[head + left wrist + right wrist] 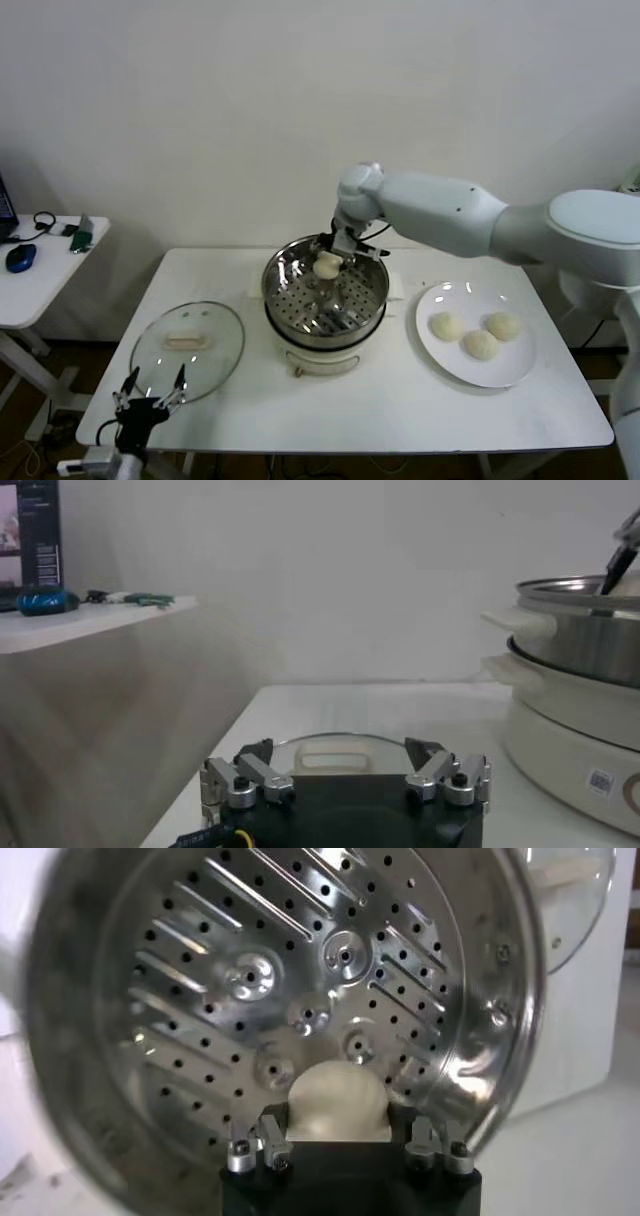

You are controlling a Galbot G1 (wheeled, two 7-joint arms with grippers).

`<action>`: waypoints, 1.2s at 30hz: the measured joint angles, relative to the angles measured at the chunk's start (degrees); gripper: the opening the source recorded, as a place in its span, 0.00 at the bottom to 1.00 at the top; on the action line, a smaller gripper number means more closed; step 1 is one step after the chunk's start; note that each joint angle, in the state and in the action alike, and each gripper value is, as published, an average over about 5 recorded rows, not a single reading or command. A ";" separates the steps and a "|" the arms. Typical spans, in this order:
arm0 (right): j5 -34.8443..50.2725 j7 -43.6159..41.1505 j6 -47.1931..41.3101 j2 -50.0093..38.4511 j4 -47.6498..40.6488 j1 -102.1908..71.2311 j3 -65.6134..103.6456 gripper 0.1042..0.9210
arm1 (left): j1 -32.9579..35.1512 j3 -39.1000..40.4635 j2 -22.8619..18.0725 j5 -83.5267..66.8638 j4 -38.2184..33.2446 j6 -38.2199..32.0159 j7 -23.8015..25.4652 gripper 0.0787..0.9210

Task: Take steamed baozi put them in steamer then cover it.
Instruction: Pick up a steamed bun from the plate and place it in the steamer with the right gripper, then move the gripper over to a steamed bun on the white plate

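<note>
While the right gripper (pixel 328 262) hangs over the steamer (pixel 372 300), it pinches one steamed baozi (pixel 327 265) between its fingers, the bun held above the perforated tray and not touching it. From the right wrist view the bun (pixel 338 1101) sits snug between the two fingers (pixel 262 1145), and the holed tray fills nearly everything beyond, bare of buns. The pot stands near the middle of the white table (pixel 400 405), with open tabletop in front of it down to the near edge.

To the robot's right, a white plate (pixel 450 362) carries three more buns (pixel 446 326) in a loose cluster, near the table's right edge but fully on it. To the left, the cover (pixel 188 348) lies flat on the table, its white handle up, its rim close to the near-left corner. The left gripper (pixel 152 384) hovers just at that near rim, fingers spread wide and holding nothing; in the left wrist view the glass lid (pixel 330 752) lies low ahead of the open fingers (pixel 250 778), with the steamer's white base (pixel 570 750) off to one side.

A small side table (pixel 40 275) stands apart at the left, carrying a blue mouse-like object and some cables, I think; they are too small to be sure. The right arm's body is cut off at the picture's edge, and the pot's base is partly hidden behind its own steel wall.
</note>
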 measured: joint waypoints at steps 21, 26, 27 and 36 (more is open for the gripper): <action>15.80 -6.16 -1.33 -2.04 -1.41 8.47 -4.81 0.88 | 0.01 0.18 -0.14 0.13 -0.40 0.31 0.01 0.88; 30.03 -10.01 -9.97 -8.44 2.54 16.65 -10.57 0.88 | -0.03 0.19 -0.20 0.28 -0.64 0.44 0.05 0.88; 32.40 -10.31 -12.11 -10.06 3.70 18.11 -11.95 0.88 | -0.06 0.23 -0.21 0.32 -0.63 0.46 0.05 0.88; 44.11 -7.37 -31.06 -25.85 16.82 23.16 -21.31 0.88 | -0.76 0.60 -0.13 0.50 -0.25 0.82 0.23 0.88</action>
